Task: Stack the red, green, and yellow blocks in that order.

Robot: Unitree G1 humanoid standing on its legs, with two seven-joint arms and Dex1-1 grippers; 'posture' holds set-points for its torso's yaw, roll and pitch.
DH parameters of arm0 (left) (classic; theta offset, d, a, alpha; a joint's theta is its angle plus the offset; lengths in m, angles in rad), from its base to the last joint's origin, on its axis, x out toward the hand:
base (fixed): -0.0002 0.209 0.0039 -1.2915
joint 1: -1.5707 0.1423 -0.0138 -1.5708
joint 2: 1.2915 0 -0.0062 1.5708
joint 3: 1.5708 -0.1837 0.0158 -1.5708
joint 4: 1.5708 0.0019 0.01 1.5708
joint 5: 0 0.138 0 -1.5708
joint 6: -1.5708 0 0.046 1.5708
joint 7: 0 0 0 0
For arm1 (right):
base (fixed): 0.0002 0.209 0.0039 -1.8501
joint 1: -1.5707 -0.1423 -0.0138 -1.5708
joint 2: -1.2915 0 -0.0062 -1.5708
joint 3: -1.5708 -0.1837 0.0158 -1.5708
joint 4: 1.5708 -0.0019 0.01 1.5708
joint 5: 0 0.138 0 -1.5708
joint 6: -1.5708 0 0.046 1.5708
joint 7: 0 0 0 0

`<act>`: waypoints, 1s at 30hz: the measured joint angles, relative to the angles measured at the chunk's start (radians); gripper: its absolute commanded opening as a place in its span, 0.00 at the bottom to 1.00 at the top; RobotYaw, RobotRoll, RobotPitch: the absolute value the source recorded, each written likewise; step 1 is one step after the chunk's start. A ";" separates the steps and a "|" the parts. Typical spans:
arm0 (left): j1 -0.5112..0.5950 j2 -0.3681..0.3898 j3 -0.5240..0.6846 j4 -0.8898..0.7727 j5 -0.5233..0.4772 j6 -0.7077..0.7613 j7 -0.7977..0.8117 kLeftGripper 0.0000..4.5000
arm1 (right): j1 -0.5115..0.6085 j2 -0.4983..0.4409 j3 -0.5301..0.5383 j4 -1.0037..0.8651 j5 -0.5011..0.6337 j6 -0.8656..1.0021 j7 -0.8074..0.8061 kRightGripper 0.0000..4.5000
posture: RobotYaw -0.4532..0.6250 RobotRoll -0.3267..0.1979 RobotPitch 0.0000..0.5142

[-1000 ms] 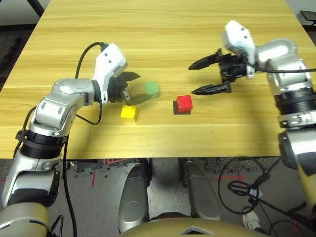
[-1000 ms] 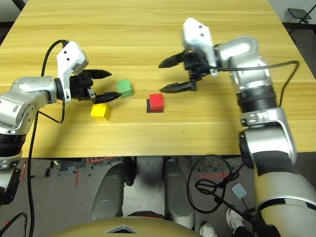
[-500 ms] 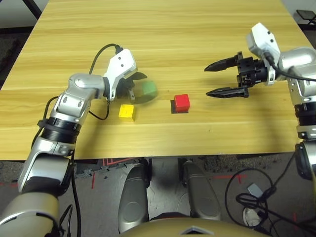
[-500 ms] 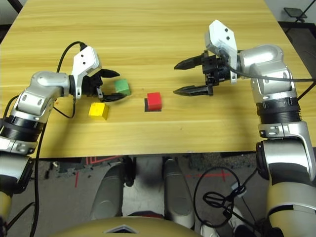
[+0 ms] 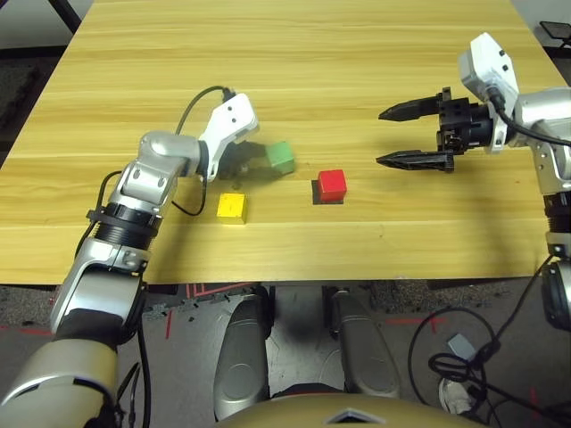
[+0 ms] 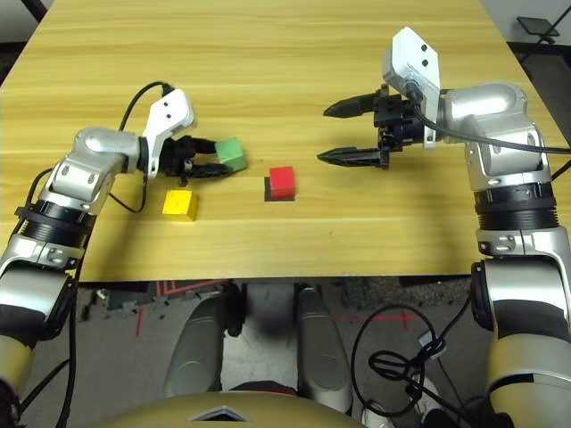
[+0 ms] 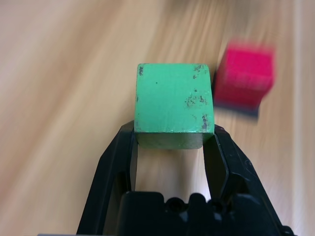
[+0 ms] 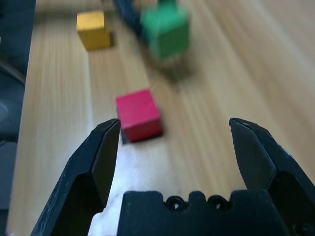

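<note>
Left of center, my left gripper (image 7: 172, 135) clamps the scuffed matte green cube (image 7: 174, 98); smooth red cube (image 5: 332, 185) at center, yellow cube (image 5: 232, 208) lower left of it on grainy wood (image 5: 294, 53), my black-fingered right gripper (image 5: 378, 137) wide open at upper right.

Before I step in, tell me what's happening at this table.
The robot's left tool has the green block gripped between its fingers. The red block sits on the black patch, and the yellow block rests on the table. The right tool is open and empty. Nothing is stacked yet.
</note>
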 measured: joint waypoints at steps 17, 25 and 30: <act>-0.002 -0.059 -0.127 -0.368 -0.104 0.380 0.023 0.45 | 0.136 -0.044 -0.034 -0.034 0.027 -0.007 -0.047 1.00 | 0.41 0.65 0.48; 0.000 -0.065 -0.161 -0.295 -0.069 0.325 0.042 0.45 | 0.154 -0.052 -0.042 -0.046 0.042 -0.007 -0.076 1.00 | 0.39 0.65 0.48; 0.000 -0.070 -0.164 -0.255 -0.057 0.290 0.044 0.45 | 0.163 -0.057 -0.042 -0.066 0.057 -0.005 -0.091 1.00 | 0.39 0.64 0.49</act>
